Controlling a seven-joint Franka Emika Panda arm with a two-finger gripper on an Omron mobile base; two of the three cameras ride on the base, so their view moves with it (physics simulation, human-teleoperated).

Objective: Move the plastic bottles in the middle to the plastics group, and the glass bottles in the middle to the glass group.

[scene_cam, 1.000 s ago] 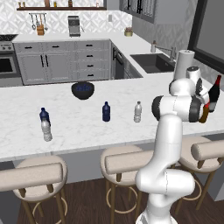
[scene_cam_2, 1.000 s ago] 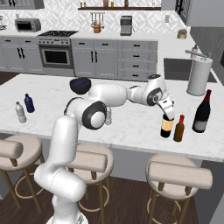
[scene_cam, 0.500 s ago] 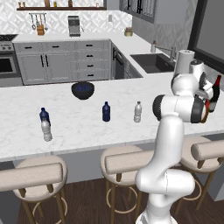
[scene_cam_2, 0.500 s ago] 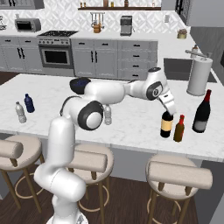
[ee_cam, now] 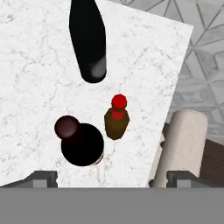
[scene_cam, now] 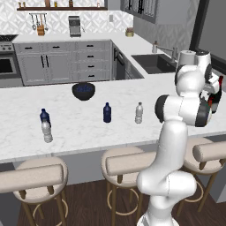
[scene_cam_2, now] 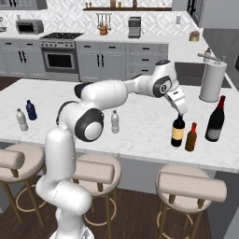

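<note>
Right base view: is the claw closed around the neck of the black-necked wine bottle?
No. The claw hangs just above the black-necked wine bottle, which stands free on the counter beside the amber bottle.

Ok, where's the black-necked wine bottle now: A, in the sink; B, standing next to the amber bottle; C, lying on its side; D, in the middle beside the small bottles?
B: the wine bottle stands upright beside the amber bottle, with the gripper just above its neck.
</note>
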